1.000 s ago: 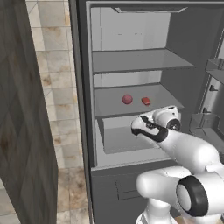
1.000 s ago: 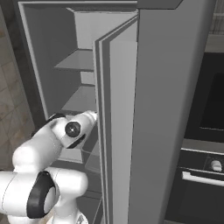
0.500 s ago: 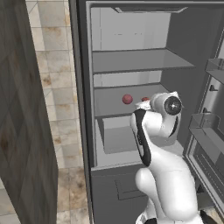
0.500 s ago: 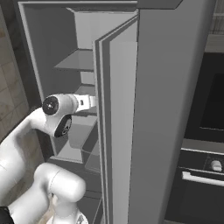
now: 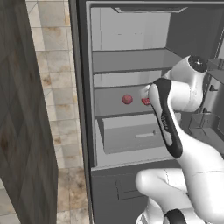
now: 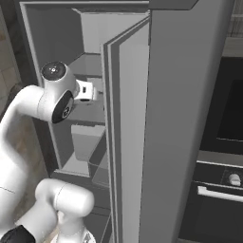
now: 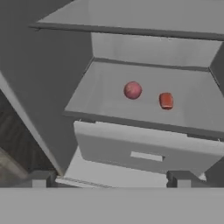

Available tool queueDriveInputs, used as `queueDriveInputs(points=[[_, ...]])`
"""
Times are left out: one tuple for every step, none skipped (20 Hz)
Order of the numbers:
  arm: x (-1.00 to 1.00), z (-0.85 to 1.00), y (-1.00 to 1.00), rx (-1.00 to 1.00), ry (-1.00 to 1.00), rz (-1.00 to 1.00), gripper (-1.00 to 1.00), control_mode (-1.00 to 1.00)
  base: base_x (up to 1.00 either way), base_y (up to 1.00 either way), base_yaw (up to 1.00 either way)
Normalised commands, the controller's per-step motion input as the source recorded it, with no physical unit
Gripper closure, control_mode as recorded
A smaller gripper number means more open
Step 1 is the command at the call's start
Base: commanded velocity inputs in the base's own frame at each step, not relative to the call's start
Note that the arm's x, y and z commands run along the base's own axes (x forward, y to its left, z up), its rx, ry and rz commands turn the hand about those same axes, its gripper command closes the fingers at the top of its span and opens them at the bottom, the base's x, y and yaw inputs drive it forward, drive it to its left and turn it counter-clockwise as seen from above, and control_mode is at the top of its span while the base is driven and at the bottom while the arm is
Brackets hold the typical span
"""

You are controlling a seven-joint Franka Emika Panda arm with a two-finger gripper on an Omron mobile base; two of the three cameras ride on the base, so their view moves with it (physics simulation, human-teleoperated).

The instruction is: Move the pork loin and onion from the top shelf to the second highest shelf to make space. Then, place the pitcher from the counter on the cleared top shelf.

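Gripper [image 7: 112, 179]: fingers spread, holding nothing, facing the open fridge. Onion [image 7: 132, 90]: ahead of us, slightly right of centre, on a grey shelf [image 7: 100, 94] above the drawer [image 7: 140, 148]. Pork loin [image 7: 166, 100]: just right of the onion, apart from it. We judge one item should be approached squarely, jaws straddling it, clear of its neighbour.

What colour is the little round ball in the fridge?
The onion is a dark pinkish red, smooth all over. It shows best in the hand view.
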Motion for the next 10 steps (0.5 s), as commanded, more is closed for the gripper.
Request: queueDriveInputs(points=[[-1.00,-0.54,0.19,0.33,0.00,0.13,-1.00,-1.00,0.00,0.00,0.00],[-1.00,-0.65,0.22,0.31,0.00,0.13,-1.00,-1.00,0.00,0.00,0.00],[-0.96,-0.69,0.24,0.28,0.00,0.13,-1.00,-1.00,0.00,0.00,0.00],[-0.89,-0.69,0.26,0.22,0.00,0.11,-1.00,-1.00,0.00,0.00,0.00],[-0.79,-0.63,0.24,0.19,0.00,0.09,-1.00,-1.00,0.00,0.00,0.00],[-0.73,-0.52,0.22,0.12,0.00,0.03,-1.00,-1.00,0.00,0.00,0.00],[-0.55,-0.38,0.35,0.02,0.00,0.00,-1.00,-1.00,0.00,0.00,0.00],[-0.43,-0.10,0.46,0.00,0.00,0.00,-1.00,-1.00,0.00,0.00,0.00],[-0.36,0.00,0.43,0.00,0.00,-0.05,-1.00,-1.00,0.00,0.00,0.00],[-0.21,0.00,0.29,-0.01,0.03,-0.11,-1.00,-1.00,0.00,0.00,0.00]])
